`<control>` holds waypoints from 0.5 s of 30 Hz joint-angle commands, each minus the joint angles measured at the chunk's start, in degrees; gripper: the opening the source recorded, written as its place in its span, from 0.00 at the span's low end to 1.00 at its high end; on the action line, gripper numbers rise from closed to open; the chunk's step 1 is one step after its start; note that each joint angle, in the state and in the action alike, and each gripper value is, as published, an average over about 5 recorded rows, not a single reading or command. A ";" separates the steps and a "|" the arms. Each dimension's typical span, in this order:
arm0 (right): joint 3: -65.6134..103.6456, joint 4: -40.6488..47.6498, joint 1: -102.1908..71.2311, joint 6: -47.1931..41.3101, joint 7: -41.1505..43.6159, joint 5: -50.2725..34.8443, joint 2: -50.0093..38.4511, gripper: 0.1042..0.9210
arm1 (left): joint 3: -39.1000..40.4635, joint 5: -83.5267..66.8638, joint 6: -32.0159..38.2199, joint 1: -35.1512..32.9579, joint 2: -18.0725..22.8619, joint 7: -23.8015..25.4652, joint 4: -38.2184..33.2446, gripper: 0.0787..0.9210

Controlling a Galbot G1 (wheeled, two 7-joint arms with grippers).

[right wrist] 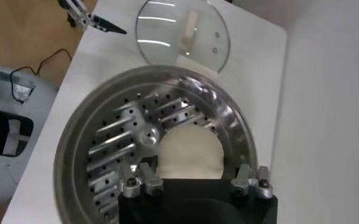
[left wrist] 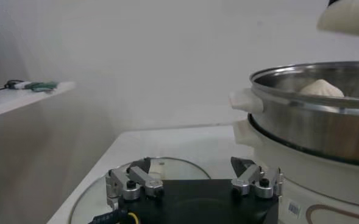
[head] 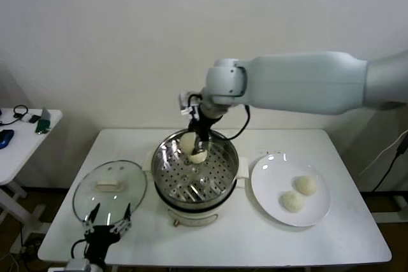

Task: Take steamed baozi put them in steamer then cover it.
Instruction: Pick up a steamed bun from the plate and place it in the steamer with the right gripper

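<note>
The right arm reaches in from the right, and its right hand (head: 197, 146) hangs over the far side of the round shiny stainless-steel steamer basket (head: 167, 170), fingers closed around a smooth cream-white dough bun (head: 197, 155) held well above the steamer's rim. A second cream-white bun (head: 187, 140) sits inside the steamer at the back, lower than the gripped one; from the low angle of the left wrist its domed top (left wrist: 320, 89) shows over the steel rim (left wrist: 301, 103). The basket stands on a white electric pot base (head: 194, 216) near the middle of the white surface (head: 255, 240). To the steamer's right lies a flat round white plate (head: 266, 186) carrying two more cream-white buns, one (head: 306, 185) farther back and one (head: 292, 202) nearer, almost touching each other. To the steamer's left the round clear glass lid (head: 86, 199) with a cream-white bar handle rests flat on the surface, close beside the pot. The left hand (head: 107, 219) hovers at the lid's near edge, fingers spread wide and holding nothing.
</note>
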State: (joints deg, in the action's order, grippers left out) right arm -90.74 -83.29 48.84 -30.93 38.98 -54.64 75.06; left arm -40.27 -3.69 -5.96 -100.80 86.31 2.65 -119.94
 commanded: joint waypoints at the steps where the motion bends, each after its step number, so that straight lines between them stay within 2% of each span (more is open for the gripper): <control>1: 0.42 2.25 -7.20 -1.71 -3.72 0.35 6.64 0.74 | 0.00 -0.08 0.04 -0.08 -0.13 -0.01 -0.10 0.88; 15: 1.21 7.21 -14.70 -2.28 -6.48 4.34 8.04 0.74 | 0.00 0.02 -0.02 0.19 -0.24 -0.01 0.39 0.88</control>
State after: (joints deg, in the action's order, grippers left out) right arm -89.75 -78.19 38.18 -32.67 34.15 -51.40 81.49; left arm -40.29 -3.68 -5.96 -100.60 86.11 2.64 -119.57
